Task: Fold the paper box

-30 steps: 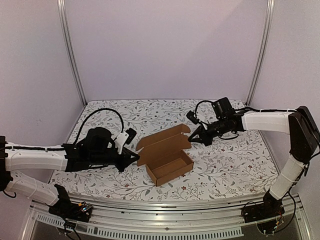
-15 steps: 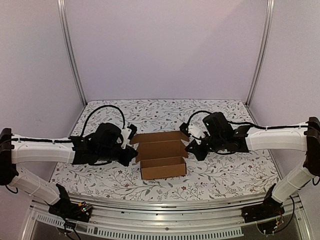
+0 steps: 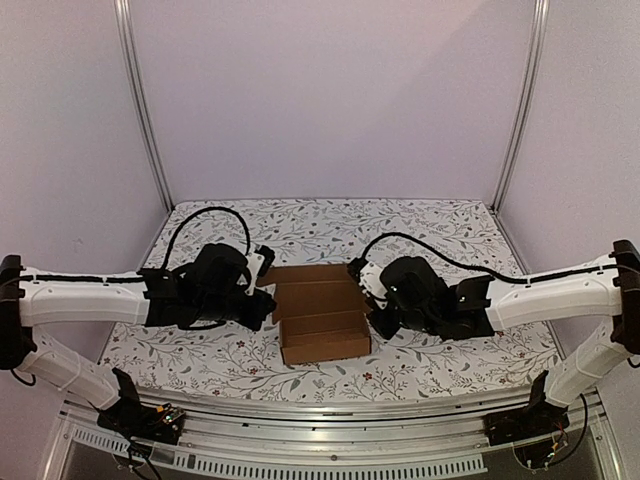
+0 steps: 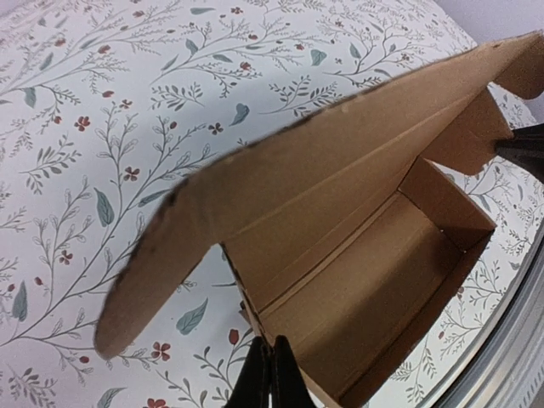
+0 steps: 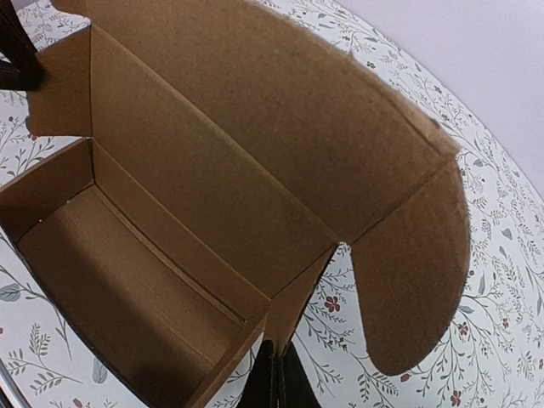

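The paper box (image 3: 322,335) is a brown cardboard tray sitting open in the middle of the table, its long side facing me. Its lid (image 3: 312,282) stands up at the back, with a rounded ear (image 5: 416,272) at the end. My left gripper (image 3: 270,305) is shut, and its tips (image 4: 270,361) touch the lid's left side flap. My right gripper (image 3: 374,312) is shut too, with its tips (image 5: 278,365) against the lid's right side flap. Nothing lies inside the box (image 4: 365,280).
A floral cloth (image 3: 440,240) covers the table. Metal posts (image 3: 140,110) (image 3: 520,110) rise at the back corners against pale walls. An aluminium rail (image 3: 330,425) runs along the near edge, and black cables loop over both wrists.
The right gripper has come toward the front, while the left one has barely moved. The box, skewed a second ago, now lies square to the table's front edge. Both grippers stayed shut.
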